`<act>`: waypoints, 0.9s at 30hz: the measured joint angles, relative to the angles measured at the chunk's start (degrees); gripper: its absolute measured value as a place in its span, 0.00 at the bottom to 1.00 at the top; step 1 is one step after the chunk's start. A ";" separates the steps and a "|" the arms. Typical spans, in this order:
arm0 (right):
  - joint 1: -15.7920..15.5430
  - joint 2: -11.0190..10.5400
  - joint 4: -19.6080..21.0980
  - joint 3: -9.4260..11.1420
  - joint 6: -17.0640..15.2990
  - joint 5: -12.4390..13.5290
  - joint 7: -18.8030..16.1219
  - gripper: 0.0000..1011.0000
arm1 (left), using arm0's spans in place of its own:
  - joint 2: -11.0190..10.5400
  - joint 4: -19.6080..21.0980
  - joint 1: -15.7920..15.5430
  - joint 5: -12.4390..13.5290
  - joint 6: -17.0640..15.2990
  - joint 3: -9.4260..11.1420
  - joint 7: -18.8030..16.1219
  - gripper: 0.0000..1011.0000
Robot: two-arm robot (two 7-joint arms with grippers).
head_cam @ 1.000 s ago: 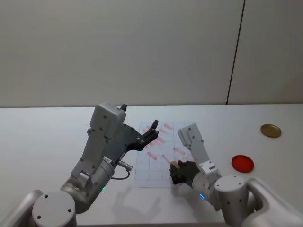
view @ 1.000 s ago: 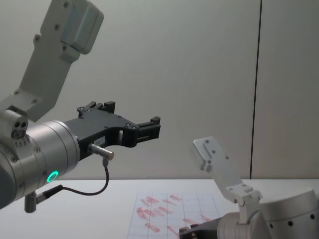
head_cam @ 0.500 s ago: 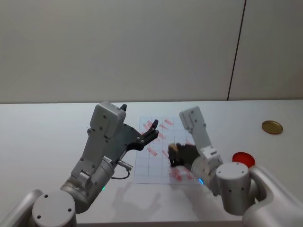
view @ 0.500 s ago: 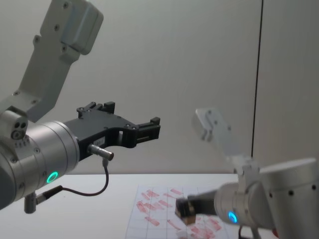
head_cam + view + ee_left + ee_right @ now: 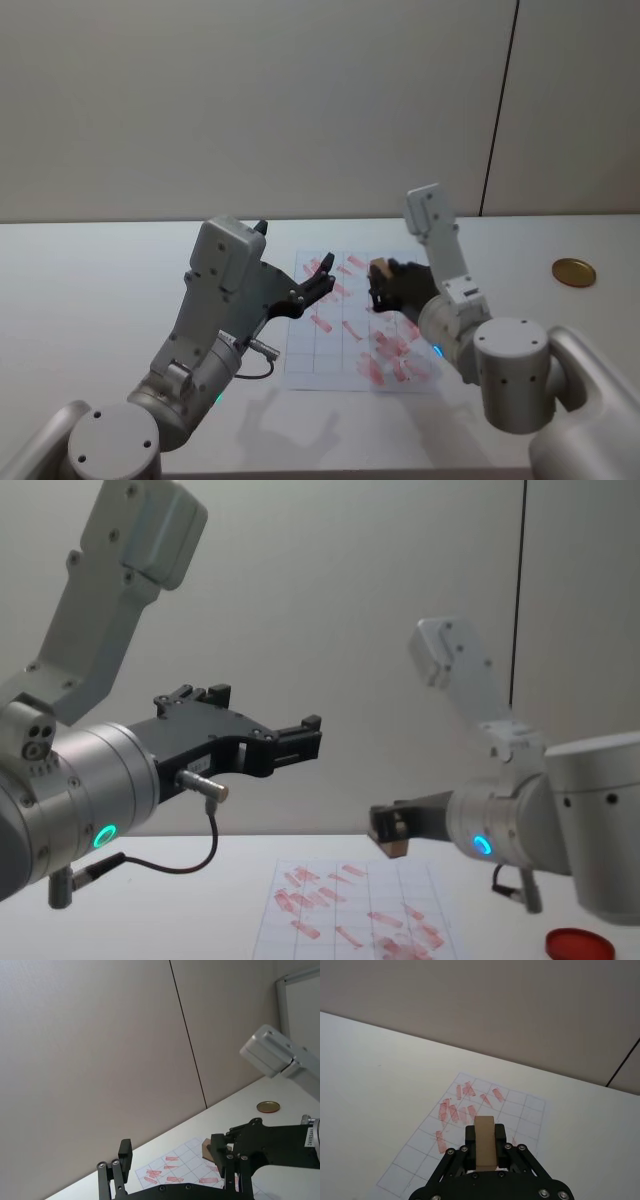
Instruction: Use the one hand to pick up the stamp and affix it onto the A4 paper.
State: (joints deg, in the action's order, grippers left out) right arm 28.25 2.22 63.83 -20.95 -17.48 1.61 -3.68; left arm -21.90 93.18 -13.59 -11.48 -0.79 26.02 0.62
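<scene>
Right tool (image 5: 379, 284): clenched on the stamp (image 5: 380, 267), in the air above the paper (image 5: 308, 358);
Left tool (image 5: 322, 274): released, fingers apart, aloft beside it;
Paper: flat on the worktop (image 5: 100, 290), red-marked

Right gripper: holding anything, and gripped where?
Right gripper is shut on the stamp, pinching its two side faces, with one end poking out in front. Left gripper is open, holding nothing.

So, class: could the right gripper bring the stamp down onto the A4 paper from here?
Probably yes: the right gripper holds the stamp above the A4 paper, nothing beneath it; the left gripper hovers aside.
</scene>
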 joint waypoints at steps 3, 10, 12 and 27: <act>-0.35 -0.35 0.95 0.32 -0.41 -0.09 0.50 0.21 | 0.00 0.00 0.00 0.00 0.00 0.00 0.00 0.98; -1.62 -1.91 3.26 1.82 -1.78 -0.49 2.24 0.21 | 0.00 0.00 0.00 0.00 0.00 0.00 0.00 0.98; -1.98 -2.49 3.64 2.42 -2.13 -0.62 2.75 0.21 | 0.01 0.00 0.00 0.00 0.00 0.00 0.00 0.98; -2.63 -5.51 1.96 6.54 -1.37 -0.40 4.41 0.21 | 0.00 0.00 0.00 0.00 0.00 0.00 0.00 0.98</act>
State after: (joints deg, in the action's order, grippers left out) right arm 25.62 -3.28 65.80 -14.41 -18.85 1.21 0.73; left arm -21.89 93.18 -13.59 -11.48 -0.79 26.02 0.63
